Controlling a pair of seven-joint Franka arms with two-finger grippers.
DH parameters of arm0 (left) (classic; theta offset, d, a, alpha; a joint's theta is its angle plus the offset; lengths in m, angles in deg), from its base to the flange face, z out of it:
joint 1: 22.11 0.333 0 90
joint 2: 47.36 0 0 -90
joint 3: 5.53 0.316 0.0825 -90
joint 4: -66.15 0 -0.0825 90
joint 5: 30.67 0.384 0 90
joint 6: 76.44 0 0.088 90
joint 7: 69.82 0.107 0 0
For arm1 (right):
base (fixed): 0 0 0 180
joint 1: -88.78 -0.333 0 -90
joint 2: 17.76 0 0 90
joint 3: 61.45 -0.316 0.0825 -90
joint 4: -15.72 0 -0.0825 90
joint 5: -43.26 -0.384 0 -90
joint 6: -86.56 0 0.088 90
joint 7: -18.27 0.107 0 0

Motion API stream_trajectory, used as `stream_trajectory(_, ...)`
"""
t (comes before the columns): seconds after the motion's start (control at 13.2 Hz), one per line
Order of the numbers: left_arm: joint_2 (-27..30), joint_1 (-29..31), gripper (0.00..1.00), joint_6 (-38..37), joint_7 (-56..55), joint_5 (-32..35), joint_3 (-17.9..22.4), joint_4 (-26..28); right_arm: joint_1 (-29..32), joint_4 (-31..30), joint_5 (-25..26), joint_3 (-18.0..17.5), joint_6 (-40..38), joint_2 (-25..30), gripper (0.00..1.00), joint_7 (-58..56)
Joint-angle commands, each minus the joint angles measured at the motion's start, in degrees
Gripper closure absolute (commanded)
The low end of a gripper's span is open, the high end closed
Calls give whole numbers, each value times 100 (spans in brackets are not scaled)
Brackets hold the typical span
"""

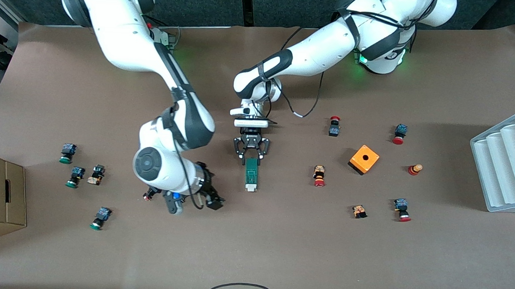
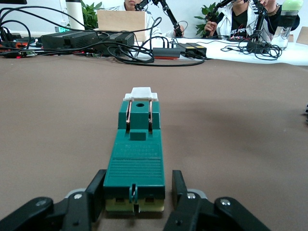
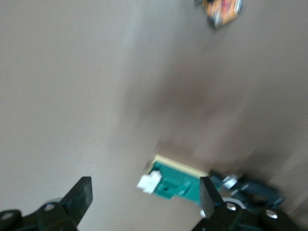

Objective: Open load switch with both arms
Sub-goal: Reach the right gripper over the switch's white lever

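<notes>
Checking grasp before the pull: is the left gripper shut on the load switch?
No, not shut on it yet. The left gripper is part open, with a finger to each side of the load switch, which lies flat on the table.

Even, bright overhead light fills the front view; the matte brown table covering (image 1: 278,251) shows no glare. Soft shadows fall beside the two white jointed arms, and a broad dim band crosses the covering near the ridged pale-grey plastic tray (image 1: 510,162). A green indicator glow spills onto the surface by the left arm's base.

The left wrist view is crisp up close — the dark-green rectangular load switch with its white sliding tip (image 2: 136,159) is sharp, while the cluttered background softens slightly.

The right wrist view is heavily smeared by motion blur — the green switch (image 3: 175,182) and an orange-topped small part (image 3: 222,10) lose their edges.
</notes>
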Motion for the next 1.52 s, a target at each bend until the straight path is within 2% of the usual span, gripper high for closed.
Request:
stream_trajectory(0.0,-85,-86,39,-102,-24,85,38,-118,-257,417,-560,93,534,-553,0,854)
stream_trajectory(0.3,-85,-86,39,-110,-15,85,38,-118,-442,434,-1087,93,1089,-896,0,1497)
stream_trajectory(0.61,-85,-86,39,-110,-24,85,38,-118,-477,452,-1291,84,1099,-1046,3,1700)
stream_trajectory(0.98,-85,-86,39,-110,-24,85,38,-118,-662,452,-1265,277,581,-1038,13,1868)
stream_trajectory(1.44,-85,-86,39,-119,-24,94,38,-118,-828,452,-1238,339,440,-1046,13,2026)
